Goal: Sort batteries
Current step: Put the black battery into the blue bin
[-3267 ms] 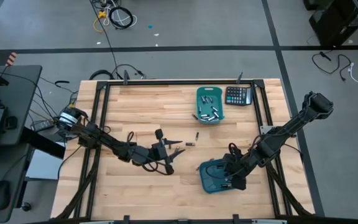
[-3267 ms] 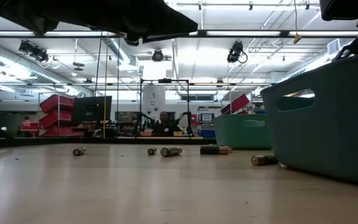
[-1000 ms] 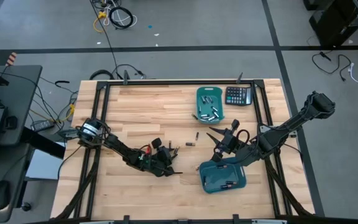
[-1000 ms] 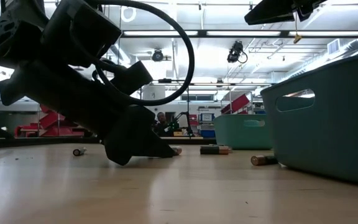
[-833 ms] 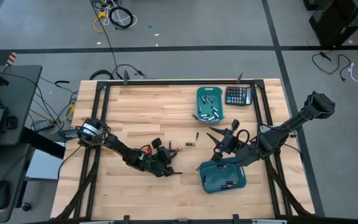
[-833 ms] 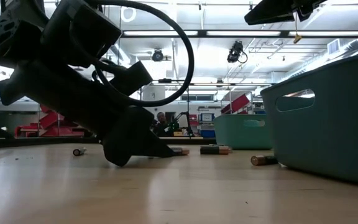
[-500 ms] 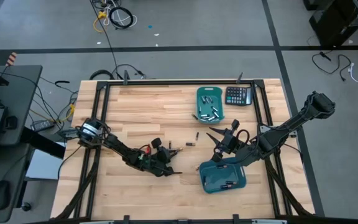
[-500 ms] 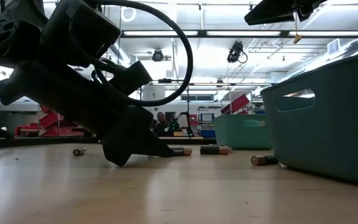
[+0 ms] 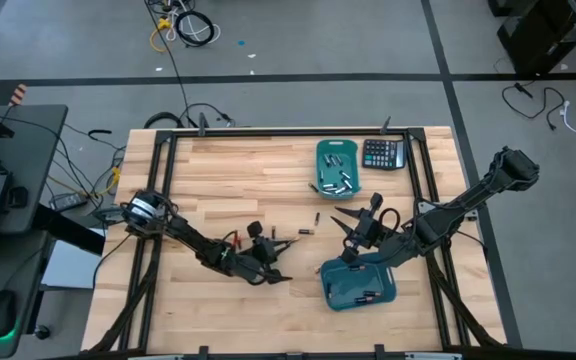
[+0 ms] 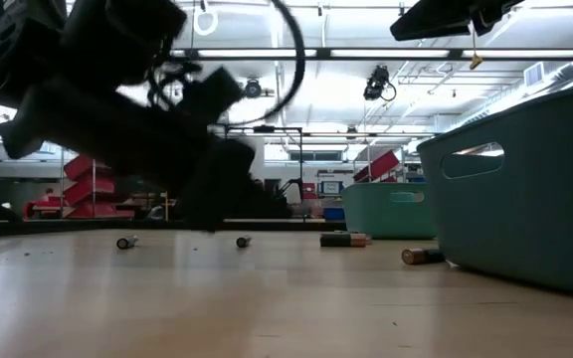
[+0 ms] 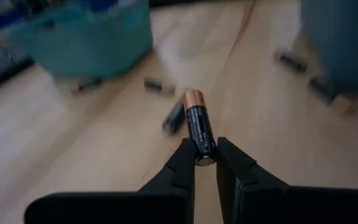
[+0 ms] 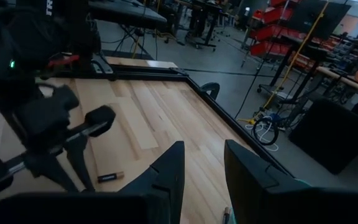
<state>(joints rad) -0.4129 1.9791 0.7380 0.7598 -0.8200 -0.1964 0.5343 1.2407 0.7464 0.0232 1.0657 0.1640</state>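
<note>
Sorting is partway done, judging by how things are lying. The far teal bin, sitting just beside the black calculator, is already holding a good handful of silvery cells, and the near teal bin is showing only a few dark cells in its bottom. Taking the near teal bin as the landmark: the left end effector is hanging just to the bin's left, lifted a little off the worktop, and is pinching one black copper-capped battery by its end between narrow fingers, so that cell is being carried, not yet dropped. Loose batteries are lying on the bare wood between the two bins, toward the left arm's side: one short cell and one longer cell in the high view, and the low view is showing about four on the wood, including a copper-tipped one right by the near bin's wall. The right end effector is hovering over the near bin's far-left corner, fingers part open and holding nothing. Left to do, I judge: binning the held cell, then clearing the few strays.
</note>
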